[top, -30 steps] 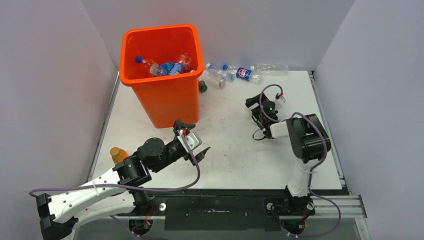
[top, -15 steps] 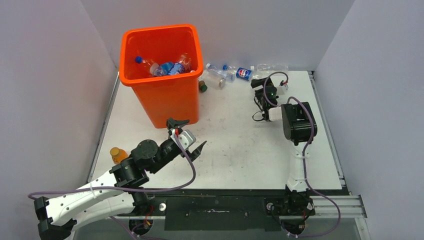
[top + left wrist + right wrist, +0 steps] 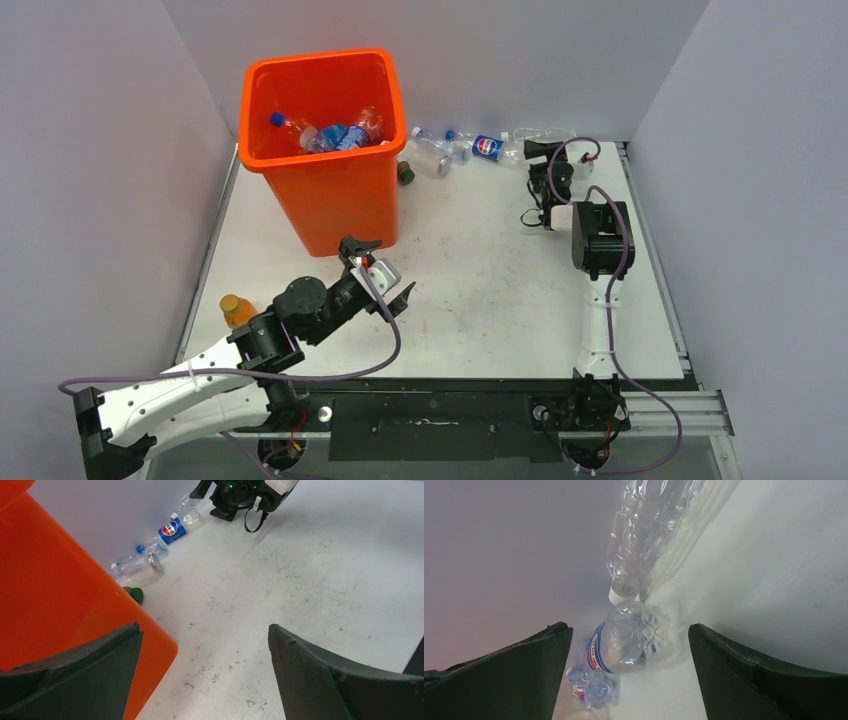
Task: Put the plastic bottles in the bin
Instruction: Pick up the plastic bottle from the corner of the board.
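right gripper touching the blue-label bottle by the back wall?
Apart. The right wrist view shows the open right gripper with its fingers either side of the blue-label bottle, a clear gap between each finger and it.

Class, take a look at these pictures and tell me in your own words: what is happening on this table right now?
Two robot arms are putting plastic bottles into the orange bin, which already holds several bottles. The right gripper, open and empty, is at the far edge of the table, lined up on a blue-labelled bottle and a clear bottle lying there. The left gripper is open and empty near the bin's front corner. An orange bottle sits by the left edge, not yet collected.
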`<state>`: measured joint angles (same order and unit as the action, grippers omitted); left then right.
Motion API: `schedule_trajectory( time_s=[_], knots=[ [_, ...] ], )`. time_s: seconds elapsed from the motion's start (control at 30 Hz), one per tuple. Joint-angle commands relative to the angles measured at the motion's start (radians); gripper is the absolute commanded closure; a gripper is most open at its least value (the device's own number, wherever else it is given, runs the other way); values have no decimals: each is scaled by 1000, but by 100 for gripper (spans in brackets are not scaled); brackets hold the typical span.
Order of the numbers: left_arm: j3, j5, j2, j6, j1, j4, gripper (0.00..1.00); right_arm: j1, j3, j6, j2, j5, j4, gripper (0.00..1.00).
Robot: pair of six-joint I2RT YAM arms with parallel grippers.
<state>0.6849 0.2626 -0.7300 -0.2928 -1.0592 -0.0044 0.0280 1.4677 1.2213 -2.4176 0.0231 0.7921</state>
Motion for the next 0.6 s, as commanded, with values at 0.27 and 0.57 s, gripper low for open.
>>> schedule_trajectory(
  time_s=[0.27, 0.57],
  knots=[
    [11, -2, -17, 0, -4, 35, 4, 3, 90, 4, -106, -153, -51, 10],
    [8, 3, -26, -2, -4, 36, 4, 50, 172, -25, -161, -163, -129, 8]
  ],
)
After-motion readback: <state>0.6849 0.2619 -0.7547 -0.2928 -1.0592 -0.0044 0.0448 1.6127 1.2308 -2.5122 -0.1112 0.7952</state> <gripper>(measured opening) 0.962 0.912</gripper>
